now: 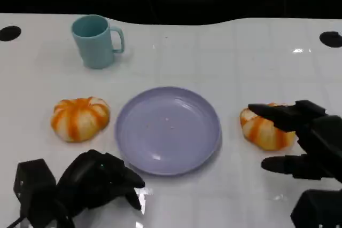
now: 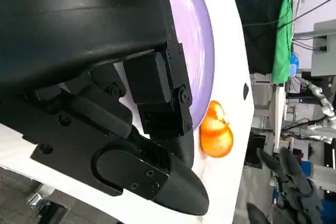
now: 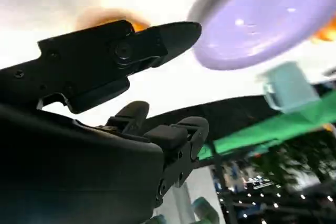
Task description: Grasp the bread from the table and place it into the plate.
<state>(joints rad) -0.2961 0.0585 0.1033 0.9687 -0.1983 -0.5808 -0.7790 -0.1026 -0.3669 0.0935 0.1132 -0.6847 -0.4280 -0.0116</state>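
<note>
Two orange-and-white striped bread rolls lie on the white table, one left of the lilac plate (image 1: 168, 129) and one right of it. The right bread (image 1: 263, 132) sits just under my right hand (image 1: 307, 142), whose fingers are spread apart, one reaching over the roll's top and another held nearer above the table; nothing is gripped. The right wrist view shows that bread (image 3: 105, 17) behind a fingertip (image 3: 173, 35), with the plate (image 3: 273, 19) beyond. The left bread (image 1: 80, 118) lies apart from my left hand (image 1: 99, 180), which rests with fingers curled in near the front edge.
A teal mug (image 1: 97, 41) stands at the back left, and the mug (image 3: 286, 85) also appears in the right wrist view. The left wrist view shows the plate (image 2: 202, 40) and the right bread (image 2: 215, 137) past my left hand (image 2: 131, 103).
</note>
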